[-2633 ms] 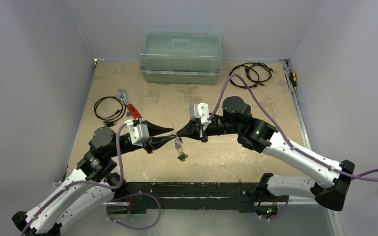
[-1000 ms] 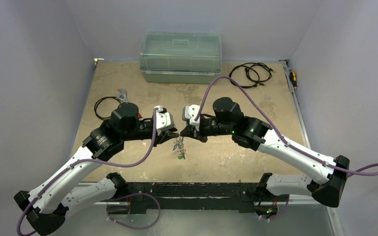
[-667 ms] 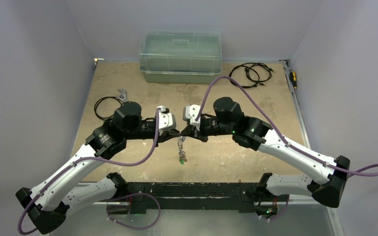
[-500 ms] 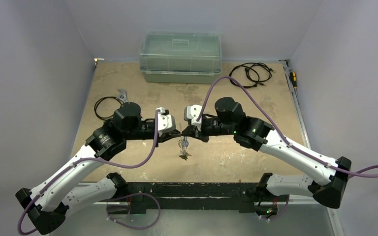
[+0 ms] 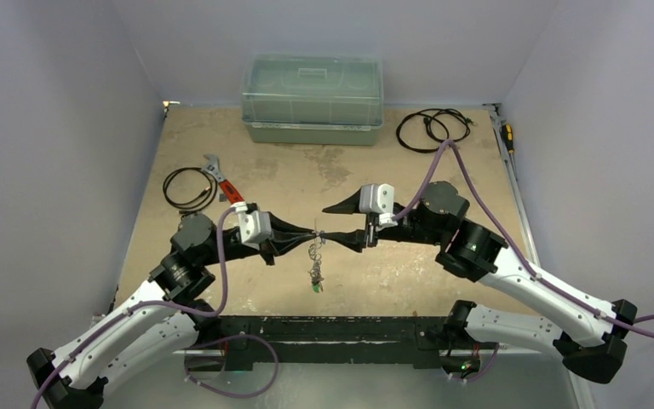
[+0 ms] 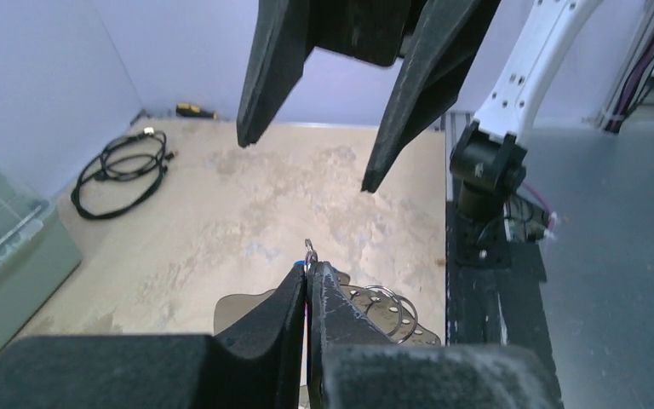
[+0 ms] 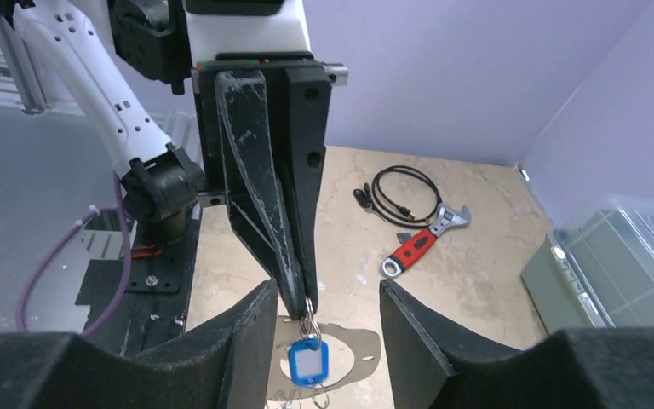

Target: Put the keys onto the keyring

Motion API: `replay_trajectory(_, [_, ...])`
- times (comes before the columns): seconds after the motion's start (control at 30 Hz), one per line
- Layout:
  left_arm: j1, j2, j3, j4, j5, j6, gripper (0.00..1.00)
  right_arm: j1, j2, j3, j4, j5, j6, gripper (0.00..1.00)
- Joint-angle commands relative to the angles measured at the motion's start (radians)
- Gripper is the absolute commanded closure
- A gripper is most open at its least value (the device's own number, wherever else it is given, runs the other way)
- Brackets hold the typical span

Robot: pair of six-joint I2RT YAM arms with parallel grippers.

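Keys (image 5: 315,266) hang in one small bunch above the counter (image 5: 247,170), dangling from the tip of the left tool (image 5: 310,236), so the threading looks well along. The left wrist view shows thin silver loops, taken to be the keyring (image 6: 380,289), just under that tool's fingers. The right wrist view shows a blue tag (image 7: 308,361) hanging from a little link (image 7: 306,325) caught at the very tip. How many keys sit on the keyring cannot be counted: the bunch is too small in the top view and mostly hidden in the wrist views. On that showing, what is left is probably a last key at most, or a check that the bunch holds, and then setting it down.

Left arm reaches forward and inward with its forearm low. Its tool is level and points right, fingers pressed together and pinching the keys by that link. Right arm comes in from the other side with its elbow raised, and the right tool (image 6: 305,162) is level and points left at the bunch. Its fingers are partly open and hold nothing. One tip is higher and farther back; the other is low and near the left tool's tip, without clearly touching it. The two tools face each other, with the bunch hanging between and below them.
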Motion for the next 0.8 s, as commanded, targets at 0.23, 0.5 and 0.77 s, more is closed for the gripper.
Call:
replay_trajectory(0.23, [-0.002,-0.085,-0.071,0.353,-0.016,-0.156,1.00,-0.002,0.035,-0.001,0.065,-0.013,0.021,0.66])
replay_trajectory(0.5, [-0.003,-0.115,-0.064,0.310,-0.022,-0.132,1.00,-0.003,0.049,0.008,0.051,-0.042,0.016,0.78])
replay_trajectory(0.77, [-0.003,-0.131,-0.059,0.291,-0.023,-0.123,1.00,-0.004,0.047,0.015,0.045,-0.065,0.009,0.66])
